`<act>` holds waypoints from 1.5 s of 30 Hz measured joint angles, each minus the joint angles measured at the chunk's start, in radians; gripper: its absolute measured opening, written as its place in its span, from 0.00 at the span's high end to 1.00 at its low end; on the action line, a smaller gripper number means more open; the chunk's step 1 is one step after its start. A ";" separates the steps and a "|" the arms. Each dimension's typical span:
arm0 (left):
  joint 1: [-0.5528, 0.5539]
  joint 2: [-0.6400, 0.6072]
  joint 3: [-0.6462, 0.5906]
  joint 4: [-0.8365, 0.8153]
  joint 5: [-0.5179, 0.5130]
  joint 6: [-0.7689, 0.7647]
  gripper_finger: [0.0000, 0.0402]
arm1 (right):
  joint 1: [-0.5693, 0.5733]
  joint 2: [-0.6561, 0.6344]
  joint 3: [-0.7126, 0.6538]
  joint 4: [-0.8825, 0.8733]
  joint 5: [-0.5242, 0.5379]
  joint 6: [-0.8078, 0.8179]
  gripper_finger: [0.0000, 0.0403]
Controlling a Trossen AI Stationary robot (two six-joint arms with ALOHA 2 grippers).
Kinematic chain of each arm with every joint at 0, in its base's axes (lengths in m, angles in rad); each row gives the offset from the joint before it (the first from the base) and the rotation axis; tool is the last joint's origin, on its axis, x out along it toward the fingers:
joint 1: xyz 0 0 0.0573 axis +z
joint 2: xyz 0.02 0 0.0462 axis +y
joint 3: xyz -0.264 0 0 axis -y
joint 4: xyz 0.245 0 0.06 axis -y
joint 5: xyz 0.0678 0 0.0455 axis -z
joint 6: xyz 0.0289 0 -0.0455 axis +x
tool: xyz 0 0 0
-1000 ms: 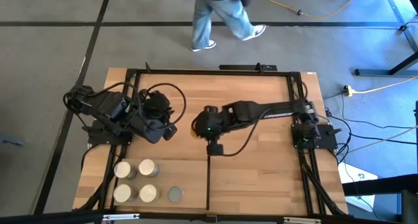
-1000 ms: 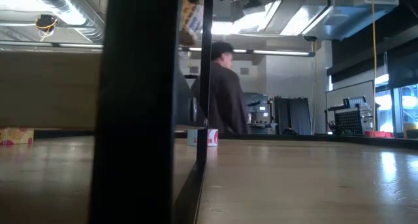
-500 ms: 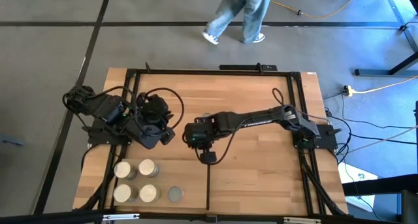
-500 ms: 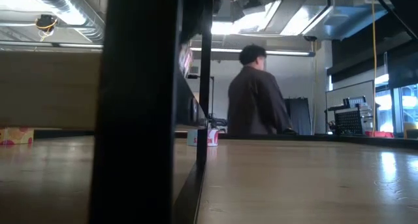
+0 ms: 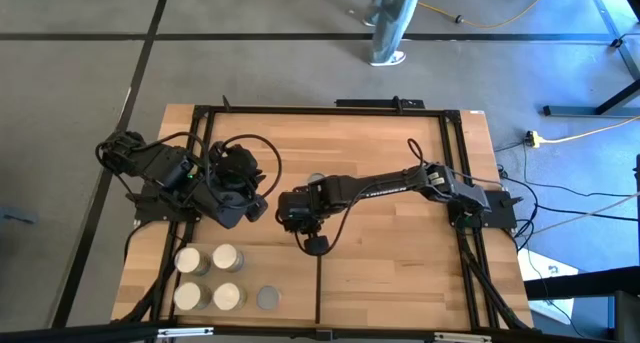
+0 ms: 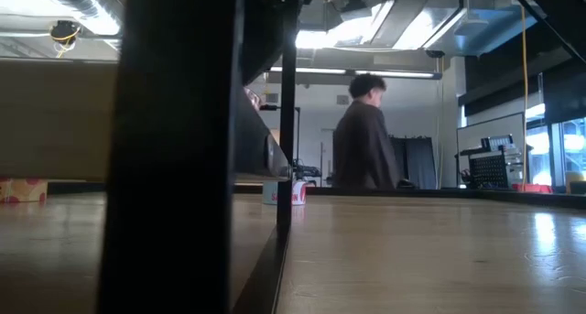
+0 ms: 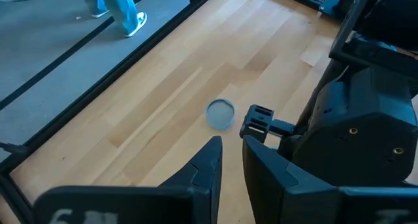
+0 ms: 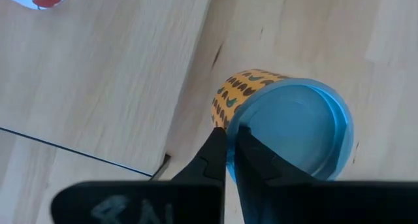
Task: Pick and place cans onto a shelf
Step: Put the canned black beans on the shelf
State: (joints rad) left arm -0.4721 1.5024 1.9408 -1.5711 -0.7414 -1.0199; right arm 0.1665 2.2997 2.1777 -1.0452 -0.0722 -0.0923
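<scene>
Near the table's centre, an orange-labelled can [image 8: 284,129] is pinched at its rim by the right gripper [image 8: 230,149], fingers almost shut. It is judged rigid, smooth, fairly light. The left gripper [image 7: 228,149] is parked nearly closed, empty, at left.

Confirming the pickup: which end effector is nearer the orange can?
Right. The right end effector is pinching the rim of the orange can; the left end effector waits apart, nearer the table's left side.
</scene>
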 joint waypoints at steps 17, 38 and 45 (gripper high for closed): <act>0.000 0.000 0.000 0.000 0.000 0.001 0.86 | -0.007 0.010 0.003 0.006 -0.042 -0.016 0.96; 0.000 0.000 0.000 0.000 0.002 0.002 0.86 | -0.027 -0.005 0.174 -0.323 0.073 -0.250 0.96; 0.000 0.000 0.000 0.000 0.003 0.003 0.86 | -0.081 -0.005 0.174 -0.457 0.109 -0.312 0.96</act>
State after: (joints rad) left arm -0.4717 1.5024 1.9404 -1.5711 -0.7387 -1.0172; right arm 0.0855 2.2948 2.3512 -1.5021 0.0372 -0.4044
